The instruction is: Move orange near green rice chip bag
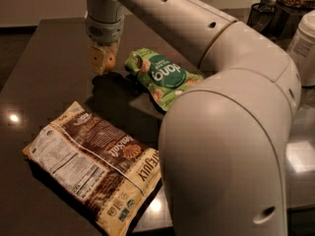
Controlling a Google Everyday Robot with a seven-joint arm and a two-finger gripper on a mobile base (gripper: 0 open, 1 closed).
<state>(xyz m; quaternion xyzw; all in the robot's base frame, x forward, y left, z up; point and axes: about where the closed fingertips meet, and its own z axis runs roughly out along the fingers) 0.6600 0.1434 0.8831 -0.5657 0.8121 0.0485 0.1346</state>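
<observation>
My gripper [102,63] hangs from the arm over the dark table, just left of the green rice chip bag [165,77]. Its fingers are shut on the orange [110,61], a small round orange fruit that shows between them, held just above the tabletop. The green bag lies crinkled on the table with its dark green oval label facing up; its right end is hidden behind my arm. A narrow gap lies between the orange and the bag's left edge.
A larger brown-and-cream bag [93,163] with a nutrition label lies at the front left. My arm's bulky elbow [231,151] fills the right foreground. A white container [305,43] and a dark basket [266,16] stand at the back right. The table's far edge [59,19] runs behind.
</observation>
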